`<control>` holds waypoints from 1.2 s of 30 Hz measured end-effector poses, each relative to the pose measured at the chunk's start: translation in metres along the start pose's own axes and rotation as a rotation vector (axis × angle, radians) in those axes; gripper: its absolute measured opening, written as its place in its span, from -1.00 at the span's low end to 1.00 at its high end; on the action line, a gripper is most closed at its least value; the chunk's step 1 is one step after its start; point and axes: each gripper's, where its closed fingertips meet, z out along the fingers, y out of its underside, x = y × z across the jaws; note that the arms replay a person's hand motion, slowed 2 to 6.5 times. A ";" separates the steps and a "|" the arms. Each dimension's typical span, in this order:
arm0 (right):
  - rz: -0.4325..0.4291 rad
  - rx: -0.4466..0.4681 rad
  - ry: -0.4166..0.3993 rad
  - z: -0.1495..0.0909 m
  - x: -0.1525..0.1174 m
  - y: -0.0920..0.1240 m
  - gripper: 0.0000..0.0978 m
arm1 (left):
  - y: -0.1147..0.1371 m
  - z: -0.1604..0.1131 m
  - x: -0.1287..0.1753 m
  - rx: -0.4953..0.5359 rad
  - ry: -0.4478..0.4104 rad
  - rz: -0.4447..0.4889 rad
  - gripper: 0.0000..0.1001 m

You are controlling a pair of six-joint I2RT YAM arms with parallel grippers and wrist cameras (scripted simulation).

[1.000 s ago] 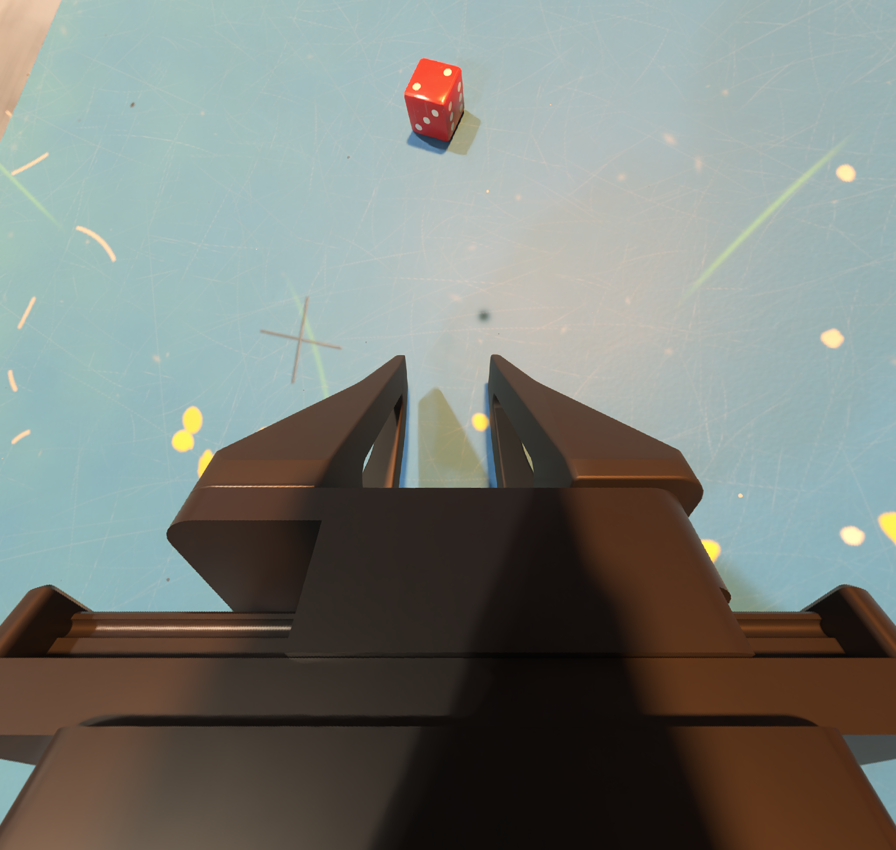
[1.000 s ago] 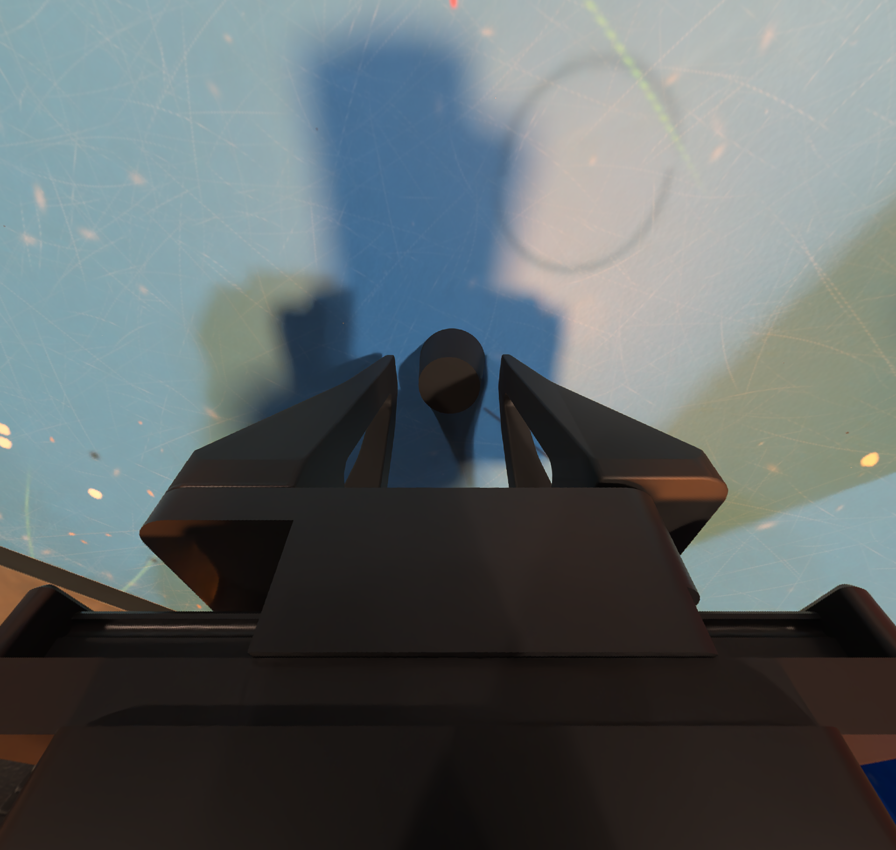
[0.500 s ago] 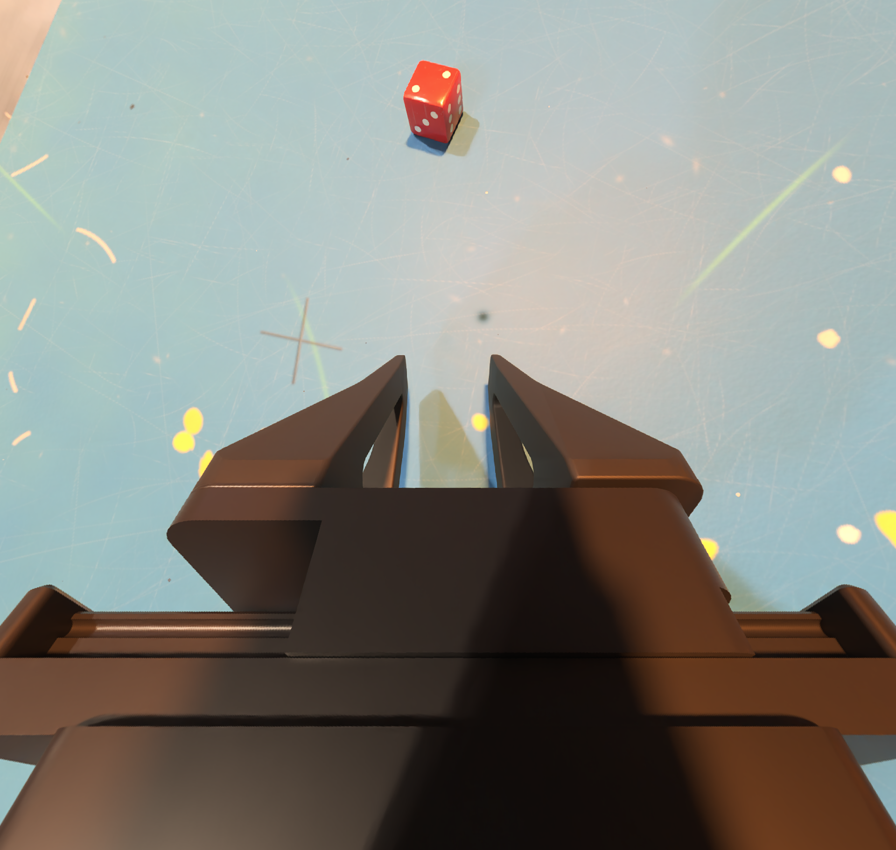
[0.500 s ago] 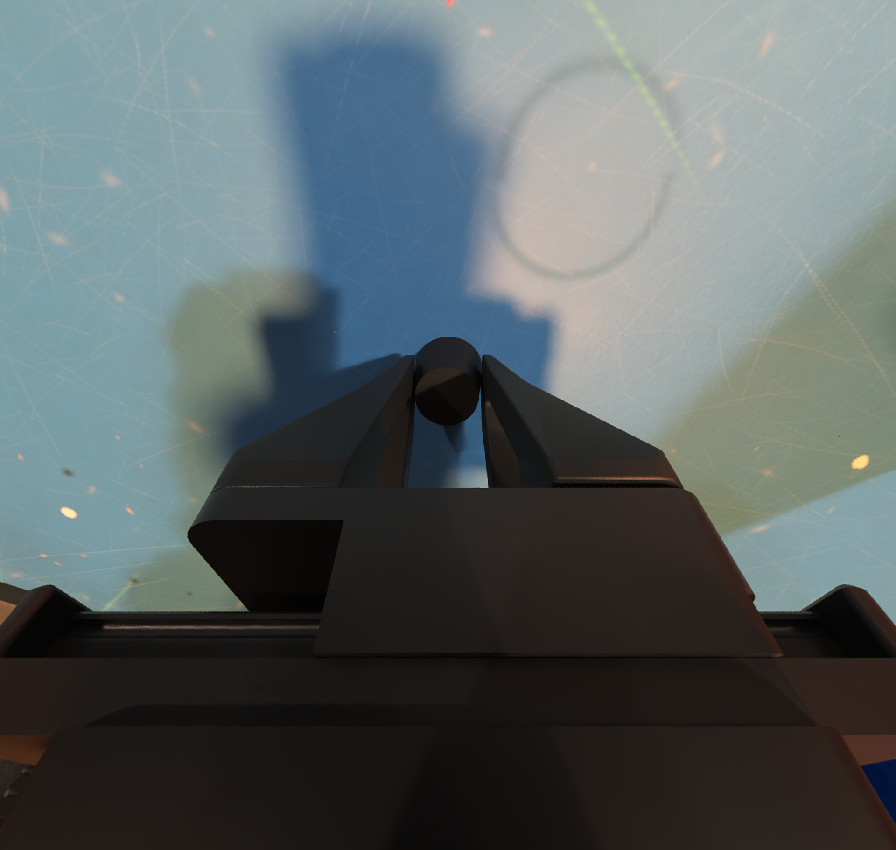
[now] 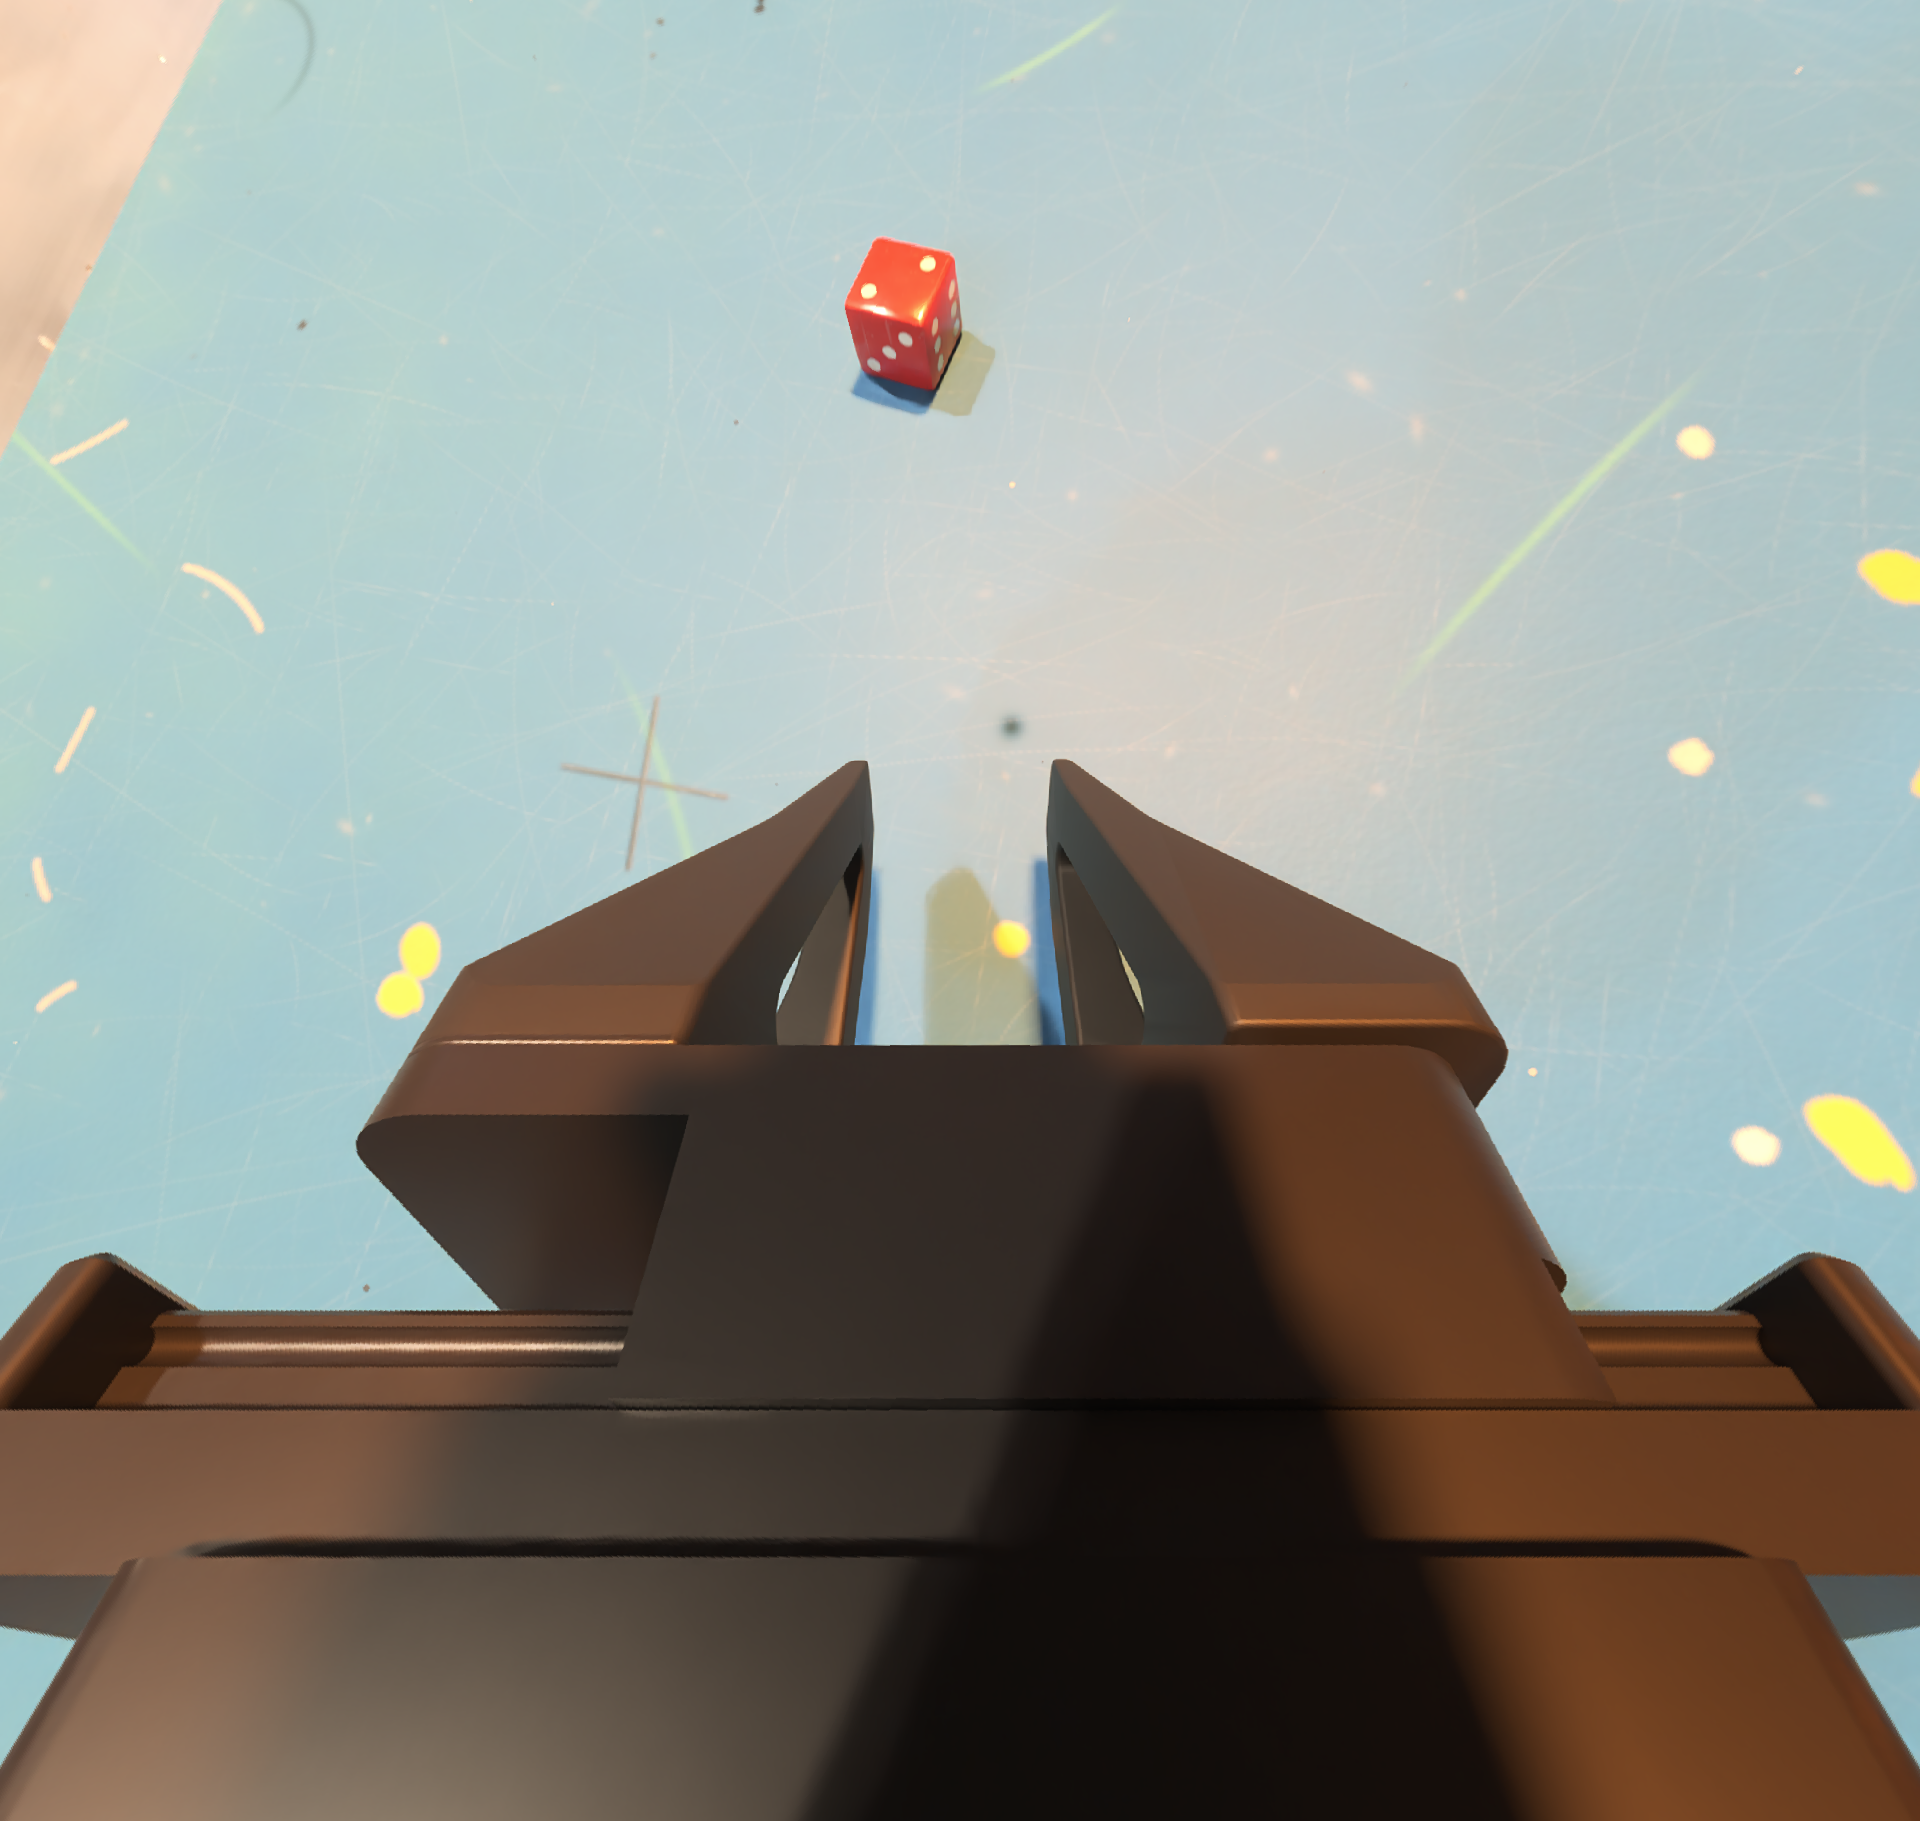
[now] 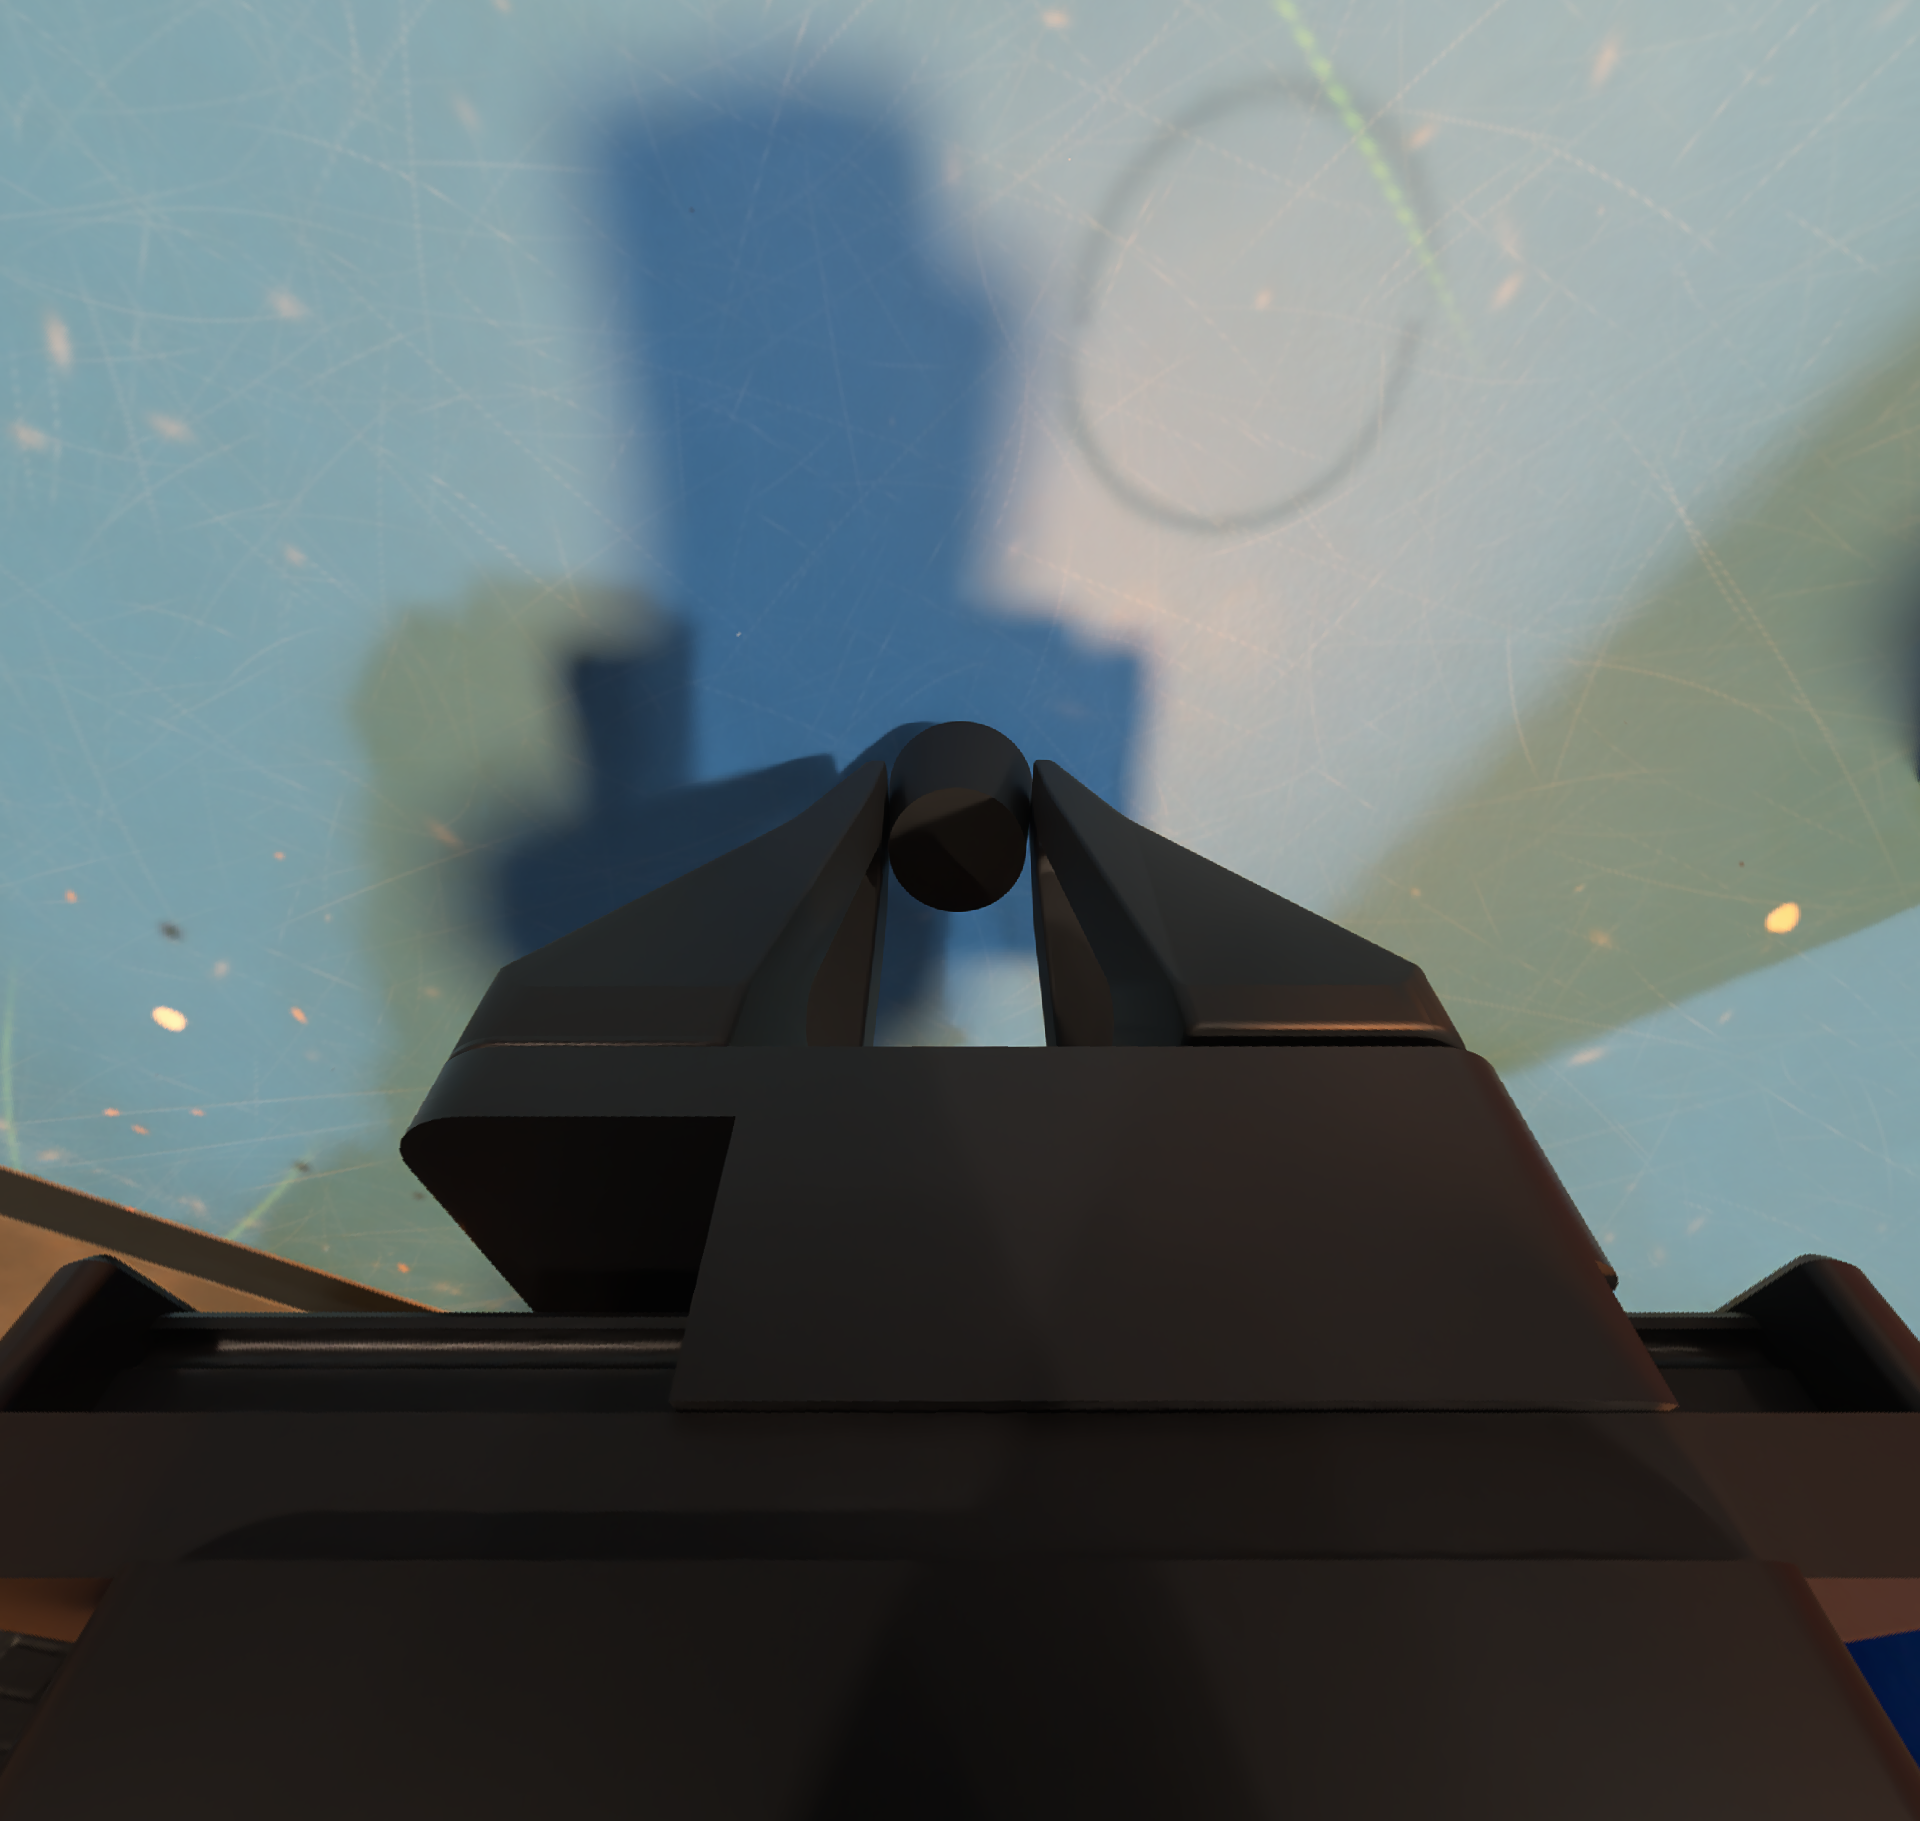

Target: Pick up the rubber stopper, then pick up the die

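A: What is the right tool doing?

B: It is pinching the rubber stopper, a dark cylinder, between its fingertips, round end facing the camera. A second ago the fingers were standing apart on either side of it; half a second ago they were already touching it, and now the stopper is sitting slightly lower in the frame.

A: And the left tool?

B: Its fingers are standing narrowly apart with nothing between them, hovering over the desk. The red die is lying ahead of it, well apart, with white pips showing, and is appearing lower in the frame than a second ago.

A: What is the surface looking like?

B: The desk is wearing a scratched light-blue mat with yellow specks and a thin cross mark. In the right wrist view, blue and greenish shadows are falling across it beside a faint drawn ring. A pale strip is edging the mat at the far left.
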 end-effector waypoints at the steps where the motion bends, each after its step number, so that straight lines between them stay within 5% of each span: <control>1: 0.001 0.003 0.003 -0.004 -0.001 0.000 -0.53 | -0.002 -0.001 0.000 0.008 0.003 -0.002 -0.43; 11: 0.016 0.134 0.064 -0.060 -0.021 -0.018 -0.53 | -0.014 -0.005 0.001 0.057 0.022 -0.015 -0.43; 23: -0.006 0.603 -0.008 -0.133 -0.114 -0.092 -0.53 | -0.026 -0.001 0.005 0.037 0.050 0.063 -0.40; 30: -0.021 0.839 -0.131 -0.145 -0.181 -0.140 -0.53 | -0.038 -0.003 -0.004 0.029 0.052 0.100 -0.38; 36: -0.028 0.931 -0.209 -0.131 -0.223 -0.176 -0.53 | -0.044 -0.006 -0.015 0.045 0.029 0.111 -0.38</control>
